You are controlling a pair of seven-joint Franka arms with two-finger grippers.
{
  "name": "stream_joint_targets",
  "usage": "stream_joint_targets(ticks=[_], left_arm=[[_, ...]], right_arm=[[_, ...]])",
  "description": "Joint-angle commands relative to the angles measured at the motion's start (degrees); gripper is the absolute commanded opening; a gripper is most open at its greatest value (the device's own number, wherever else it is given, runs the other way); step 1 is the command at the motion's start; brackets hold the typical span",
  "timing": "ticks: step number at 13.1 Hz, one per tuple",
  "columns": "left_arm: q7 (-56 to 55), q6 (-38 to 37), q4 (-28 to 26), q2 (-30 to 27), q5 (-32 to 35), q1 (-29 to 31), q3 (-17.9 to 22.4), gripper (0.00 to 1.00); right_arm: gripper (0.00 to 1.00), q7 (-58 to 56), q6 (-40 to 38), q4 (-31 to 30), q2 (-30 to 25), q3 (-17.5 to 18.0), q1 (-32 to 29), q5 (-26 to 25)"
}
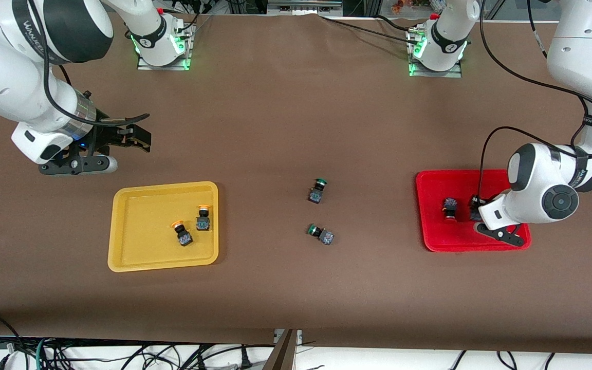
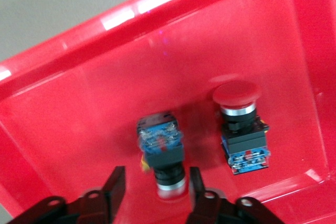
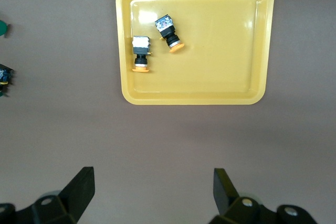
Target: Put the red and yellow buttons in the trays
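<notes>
Red tray (image 2: 63,66): two red buttons (image 2: 161,153) (image 2: 239,124), one straddled by spread left claw (image 2: 157,187), hidden in front view. Right claw (image 3: 152,190) spread over brown bench (image 1: 285,128).

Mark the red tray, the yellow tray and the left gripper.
red tray (image 1: 432,216): front view, bare floor at the end nearest the table's middle.
yellow tray (image 1: 142,226): front view, bare floor.
left gripper (image 2: 156,188): left wrist view, gap between its open fingertips, over the red tray.
</notes>
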Motion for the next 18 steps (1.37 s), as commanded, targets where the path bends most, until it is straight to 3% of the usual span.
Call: stream_joint_targets(ticks=[1,7,10,12,14,15,18], left_arm=[[0.9,-2.1,-0.1,-4.6,-0.3,0.0,-0.3,1.0],[-4.1,-24.2,15.7,-15.8,-3.1,-0.5,-7.9,1.0],[-10.8,-31.1,20.0,-19.7,-3.2,-0.4,-7.9,1.0],[-18.3,-31.7,17.3,-22.8,-6.6,-0.7,-5.2,1.0],[-23.5,-24.0,6.1,-31.1,-9.2,-11.7,8.0,1.0],[-23.4,-20.2,1.7,-34.1,-10.3,-14.4,10.8,1.0],[-19.2,-22.0,0.8,-36.1,-11.2,-15.5,10.6,1.0]], right_arm=[[1.0,-2.9,0.6,-1.1,-1.3,-0.5,0.0,-0.7],[1.0,-9.3,-1.7,-1.1,-2.4,-3.2,0.0,-0.7],[1.0,-9.3,-1.7,-1.1,-2.3,-3.2,0.0,-0.6],[1.0,-9.4,-1.7,-0.9,-2.1,-3.2,0.1,-0.6],[1.0,-9.5,-1.6,-0.3,-1.8,-3.2,0.0,-0.5],[1.0,-9.6,-1.6,0.0,-1.7,-3.3,-0.2,-0.6],[1.0,-11.7,-1.6,0.8,-1.2,-3.3,-0.7,-0.6]])
